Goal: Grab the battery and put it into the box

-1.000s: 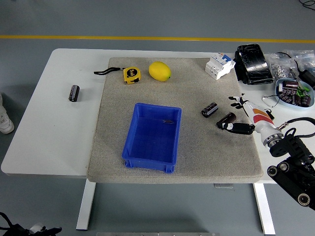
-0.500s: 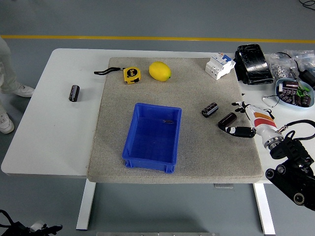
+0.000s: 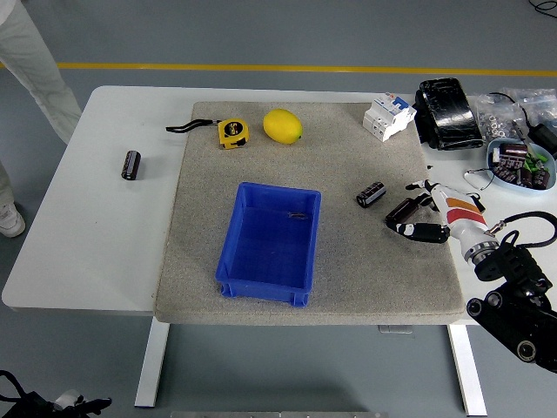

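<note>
A single view covers the scene. It looks from high up on the robot's side, facing forward and steeply down over the white counter (image 3: 104, 261), whose near edge runs across the lower part of the picture with the legs and grey floor showing beneath it. The camera stands far enough back to take in almost the whole counter, the grey mat (image 3: 261, 174) on it and a yellow floor line (image 3: 261, 67) beyond the far edge. The counter's right end is cut off by the frame. The right arm (image 3: 513, 296) enters from the lower right corner, and a person's leg (image 3: 35, 61) shows at the upper left.
</note>
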Tool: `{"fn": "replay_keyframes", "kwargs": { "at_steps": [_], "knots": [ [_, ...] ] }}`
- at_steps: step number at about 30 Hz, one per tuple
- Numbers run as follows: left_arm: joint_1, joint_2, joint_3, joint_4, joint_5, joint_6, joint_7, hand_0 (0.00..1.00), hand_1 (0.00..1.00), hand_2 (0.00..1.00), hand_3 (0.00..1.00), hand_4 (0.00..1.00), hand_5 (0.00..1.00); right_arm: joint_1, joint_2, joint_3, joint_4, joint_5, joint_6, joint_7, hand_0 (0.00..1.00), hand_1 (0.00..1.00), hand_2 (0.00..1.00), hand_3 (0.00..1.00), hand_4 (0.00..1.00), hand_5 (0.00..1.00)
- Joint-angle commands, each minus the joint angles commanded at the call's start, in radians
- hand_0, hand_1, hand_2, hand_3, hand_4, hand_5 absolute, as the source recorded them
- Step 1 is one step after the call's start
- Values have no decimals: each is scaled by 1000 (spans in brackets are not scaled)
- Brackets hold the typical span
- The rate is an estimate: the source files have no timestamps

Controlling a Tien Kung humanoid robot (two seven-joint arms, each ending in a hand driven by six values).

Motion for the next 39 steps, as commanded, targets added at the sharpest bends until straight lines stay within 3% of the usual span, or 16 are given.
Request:
{"fn": "replay_keyframes", "kwargs": {
  "at_steps": [10, 11, 16, 17, 22, 23, 39],
  "knots": [
    [1, -1, 4, 0, -3, 0, -1, 554, 518, 616, 628, 634, 688, 8, 2, -15, -11, 5, -4, 6, 525, 556, 574, 749, 998, 485],
    [1, -1, 6, 0, -4, -1, -1, 553, 518, 616, 628, 634, 688, 10, 2, -21, -16, 12, -13, 15, 437, 512, 540, 707, 998, 460],
    [0, -1, 15, 0, -12, -1, -1, 553, 518, 616, 628, 634, 688, 21, 3, -46, -38, 36, -61, 61, 437, 512, 540, 707, 998, 460],
    [0, -1, 19, 0, -15, -1, -2, 553, 518, 617, 628, 634, 689, 22, 4, -49, -42, 41, -68, 68, 373, 471, 496, 664, 998, 410],
    [-1, -1, 28, 0, -26, -1, -3, 553, 518, 617, 628, 634, 689, 24, 5, -55, -47, 54, -88, 83, 373, 471, 496, 664, 998, 410],
    [-1, -1, 30, 0, -29, -1, -3, 554, 519, 617, 628, 633, 687, 24, 5, -56, -47, 54, -91, 85, 358, 461, 468, 637, 998, 363],
    [1, 0, 28, 0, -24, -5, -1, 555, 519, 617, 628, 633, 688, 18, 5, -21, -41, 23, -88, 84, 354, 460, 466, 634, 998, 382]
  ]
}}
